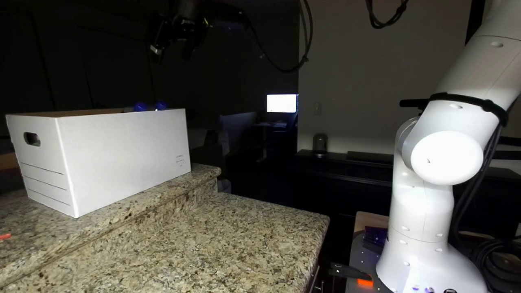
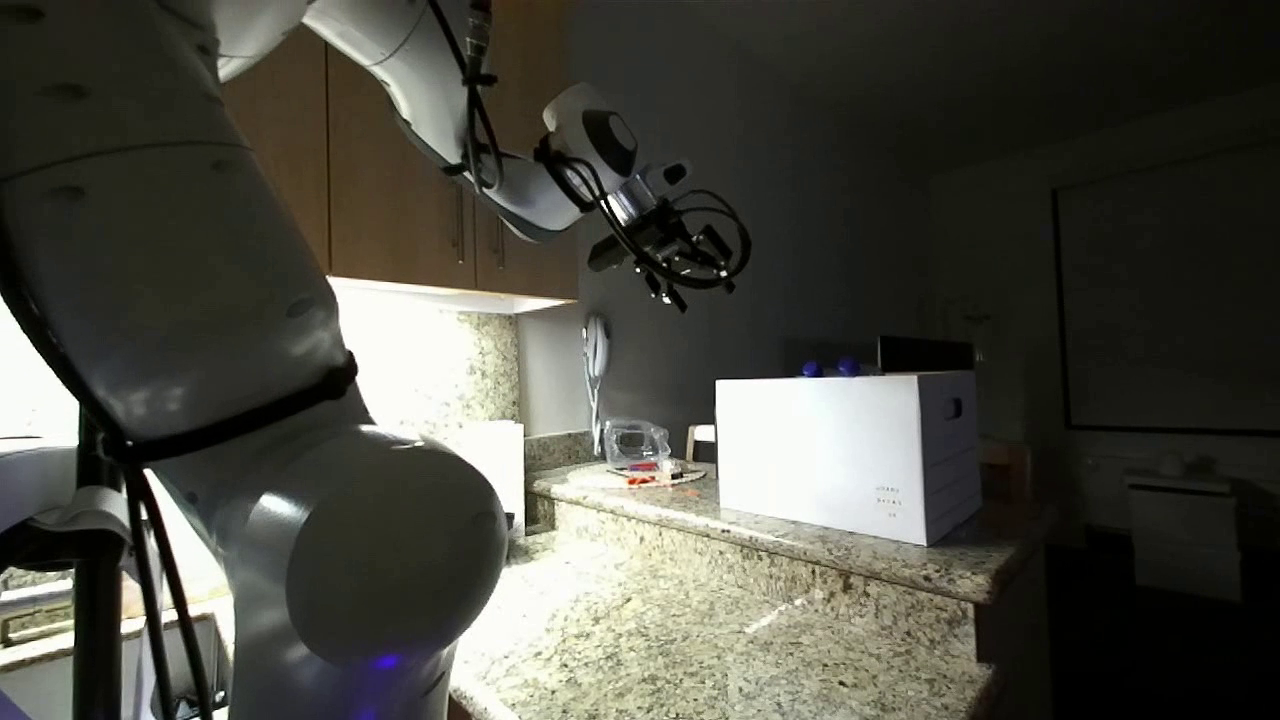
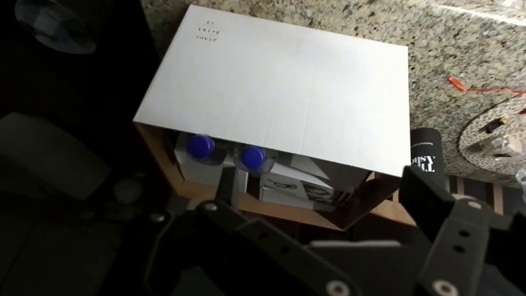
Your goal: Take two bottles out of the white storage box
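Observation:
The white storage box [image 1: 122, 158] rests on the raised granite ledge, open at the top; it also shows in an exterior view [image 2: 820, 450] and the wrist view [image 3: 287, 82]. Inside it, along the near long wall, stand two bottles. Their blue caps rise just above the rim: a bottle [image 3: 200, 146] close to one end, and another bottle [image 3: 252, 158] beside it. Their lower parts are hidden by the box wall. High above the box, my gripper [image 2: 695, 292] hangs open. In the wrist view the fingers of the gripper [image 3: 322, 176] are wide apart, holding nothing.
Small printed cartons [image 3: 296, 189] lie inside the box under the gripper. A black cylinder with white lettering [image 3: 427, 148] stands by one box end. A round mat [image 2: 590, 476] with small items lies further along the ledge. Wall cabinets [image 2: 400, 200] hang behind the arm.

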Robot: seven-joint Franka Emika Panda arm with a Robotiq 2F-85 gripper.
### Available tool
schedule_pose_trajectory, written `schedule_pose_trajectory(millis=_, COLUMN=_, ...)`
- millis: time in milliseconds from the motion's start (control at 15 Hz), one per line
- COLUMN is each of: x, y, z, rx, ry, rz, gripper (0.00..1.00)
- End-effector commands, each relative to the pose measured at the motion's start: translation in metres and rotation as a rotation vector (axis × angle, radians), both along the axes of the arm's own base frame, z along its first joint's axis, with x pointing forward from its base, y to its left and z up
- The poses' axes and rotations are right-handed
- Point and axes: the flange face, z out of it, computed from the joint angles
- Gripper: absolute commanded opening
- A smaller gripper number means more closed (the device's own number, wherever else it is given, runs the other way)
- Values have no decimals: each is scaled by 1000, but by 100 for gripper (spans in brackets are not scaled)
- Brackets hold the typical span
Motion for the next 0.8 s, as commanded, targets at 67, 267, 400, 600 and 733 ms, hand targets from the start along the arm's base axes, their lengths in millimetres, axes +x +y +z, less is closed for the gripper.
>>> schedule_pose_trajectory(millis=67, x=6, y=12, z=10, rx=28, ry=91, rz=-13, gripper=100)
schedule_pose_trajectory(millis=267, x=68, y=-22, z=-16, rx=61, ry=171, rz=-68, gripper=100)
schedule_pose_trajectory(millis=400, x=86, y=-38, z=-18, rx=83, ry=175, rz=-108, gripper=100)
schedule_pose_trajectory(millis=600, x=86, y=-48, z=-23, rx=89, ry=169, rz=-124, gripper=100)
schedule_pose_trajectory(millis=733, x=106, y=-54, z=-31, rx=102, ry=179, rz=-132, gripper=100)
